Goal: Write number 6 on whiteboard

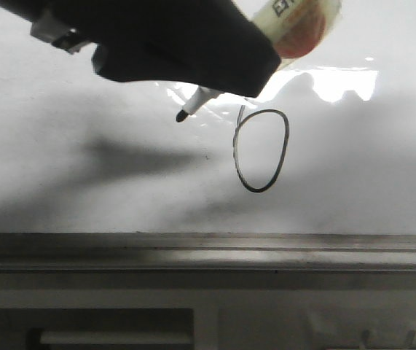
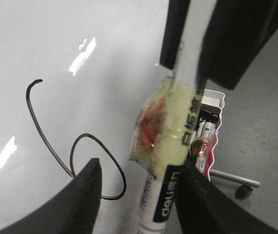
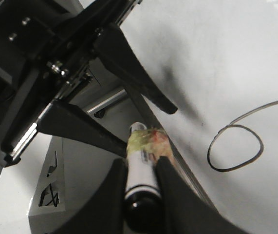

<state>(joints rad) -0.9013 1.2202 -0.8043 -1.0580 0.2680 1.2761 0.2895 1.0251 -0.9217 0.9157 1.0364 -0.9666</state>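
Front view: glossy whiteboard, grey rail at its near edge. Number 6 stands upright mid-board. Right gripper jaws clamp marker, tip angled down-left; left gripper jaws apart

Front view: low, close, faces forward over grey rail onto whiteboard. Left wrist view: close above board, along marker. Right wrist view: behind marker's butt end. All three share number 6.
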